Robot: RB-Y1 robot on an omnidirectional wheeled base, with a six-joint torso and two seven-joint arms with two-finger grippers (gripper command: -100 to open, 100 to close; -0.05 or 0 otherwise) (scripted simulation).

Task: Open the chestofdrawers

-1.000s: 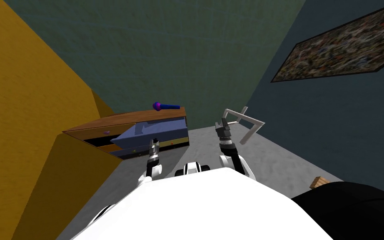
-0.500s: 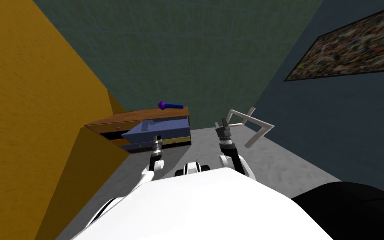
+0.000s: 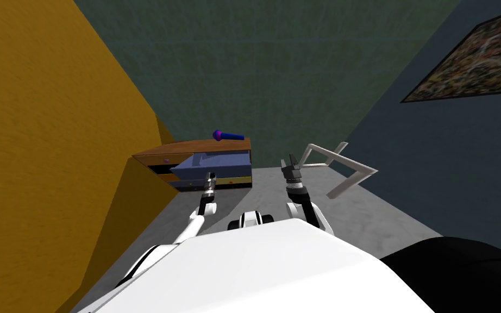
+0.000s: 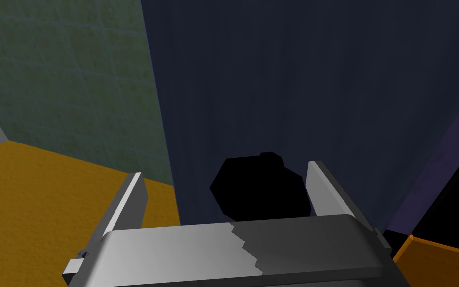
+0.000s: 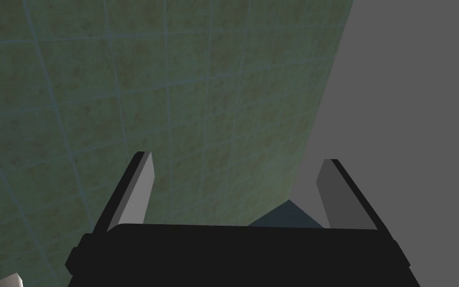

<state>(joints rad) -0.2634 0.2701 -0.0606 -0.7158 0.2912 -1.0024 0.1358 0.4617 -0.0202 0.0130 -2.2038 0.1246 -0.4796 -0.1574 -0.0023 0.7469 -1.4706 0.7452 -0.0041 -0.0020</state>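
The chest of drawers [image 3: 189,148] stands against the yellow wall, with a brown top and orange-brown, blue and yellow drawer fronts. One blue drawer [image 3: 219,163] is pulled out of it at a slant. My left gripper [image 3: 210,176] reaches out in front of the lower drawers, just below the pulled-out one. In the left wrist view the left gripper [image 4: 226,172] is open before a dark blue flat front [image 4: 298,89], with a black rounded shape [image 4: 258,189] between its fingers. My right gripper [image 3: 289,161] is raised to the right of the chest; in the right wrist view the right gripper [image 5: 236,158] is open and holds nothing.
A blue and purple stick-like object [image 3: 227,135] lies on the chest's top. A white angular frame [image 3: 342,163] stands on the grey floor [image 3: 276,190] at the right. The yellow wall [image 3: 54,136] runs close on my left. A picture [image 3: 477,60] hangs on the right wall.
I have turned, so the chest sits further right in the head view and looks narrower. My left arm has stretched forward toward the drawers. The right arm keeps its pose.
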